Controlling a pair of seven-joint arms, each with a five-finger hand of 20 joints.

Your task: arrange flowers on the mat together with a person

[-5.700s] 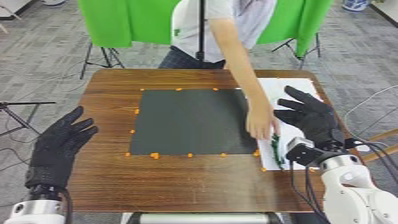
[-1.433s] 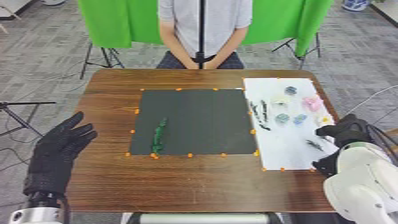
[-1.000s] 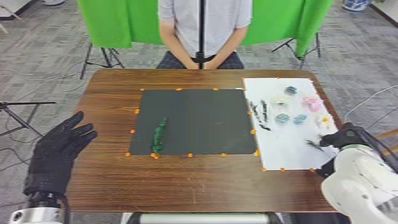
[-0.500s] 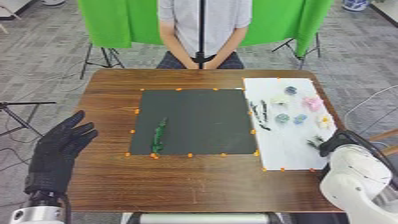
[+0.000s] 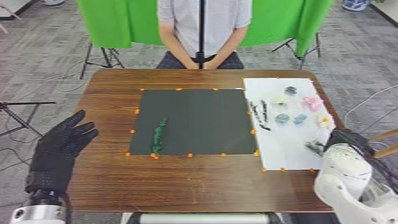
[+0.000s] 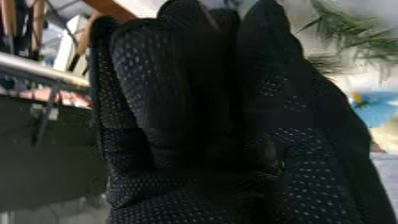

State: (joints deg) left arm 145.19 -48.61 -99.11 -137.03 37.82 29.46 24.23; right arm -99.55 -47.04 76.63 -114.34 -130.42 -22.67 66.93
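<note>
A green leafy stem (image 5: 159, 136) lies lengthwise on the left part of the dark mat (image 5: 204, 115). Several small flowers, among them a pink one (image 5: 312, 103) and a blue one (image 5: 299, 119), rest on white paper (image 5: 280, 155) with thin dark sprigs (image 5: 264, 110). My right hand (image 5: 346, 137) is at the paper's right edge, beside a feathery sprig (image 5: 314, 147). In the right wrist view my right hand (image 6: 191, 115) has its fingers partly closed, with the green sprig (image 6: 355, 32) beyond them. My left hand (image 5: 62, 137) is open beyond the table's left edge.
A person's hands (image 5: 201, 65) are together at the far edge of the brown table (image 5: 195, 185). Orange dots line the mat. A thin black pole (image 5: 202, 30) rises at the far edge, and a tripod (image 5: 18, 117) stands at the left.
The person's arm has withdrawn from the paper, and the green stem that was there is on the mat. My right hand moved away to the paper's right edge, lately shifting slightly around the sprig.
</note>
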